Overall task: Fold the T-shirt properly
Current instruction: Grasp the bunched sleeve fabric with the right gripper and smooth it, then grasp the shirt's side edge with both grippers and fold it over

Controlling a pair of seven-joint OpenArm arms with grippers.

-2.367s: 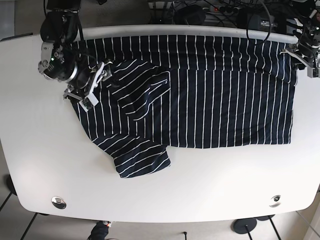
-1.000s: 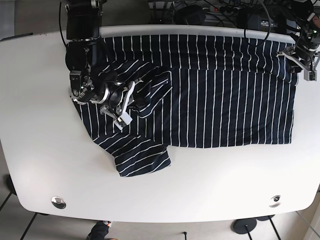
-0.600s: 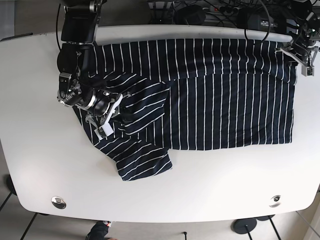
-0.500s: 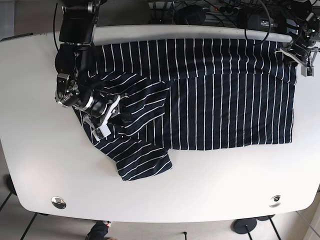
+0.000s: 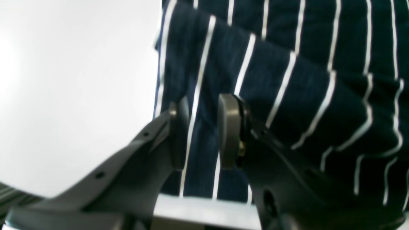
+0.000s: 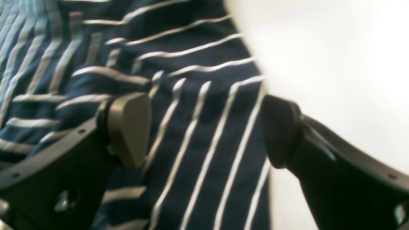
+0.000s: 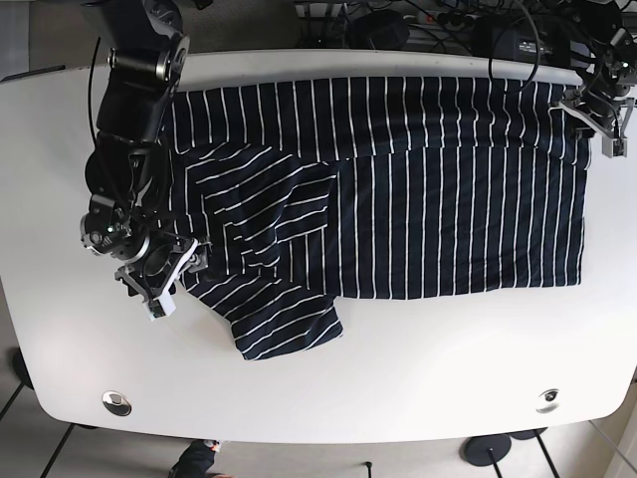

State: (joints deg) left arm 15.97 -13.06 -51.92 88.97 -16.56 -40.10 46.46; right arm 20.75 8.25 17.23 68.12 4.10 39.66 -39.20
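Observation:
The navy T-shirt (image 7: 448, 199) with white stripes lies spread on the white table (image 7: 398, 378). Its left part is crumpled, and a sleeve (image 7: 289, 324) sticks out toward the front. My right gripper (image 7: 159, 284) sits at the shirt's lower left edge. In the right wrist view it (image 6: 204, 131) is open, with its jaws wide apart over the striped cloth (image 6: 191, 111) and the table edge beside it. My left gripper (image 7: 600, 118) is at the shirt's far right corner. In the left wrist view it (image 5: 203, 134) is nearly closed with cloth (image 5: 287, 64) between the pads.
Two round metal discs (image 7: 116, 402) (image 7: 547, 400) sit near the table's front corners. Cables and equipment (image 7: 428, 20) lie behind the far edge. The table's curved left edge runs close to the right arm (image 7: 129, 100).
My right gripper has moved from the crumpled left part of the shirt down and left to its edge, and the cloth there lies flatter. The left gripper has barely moved.

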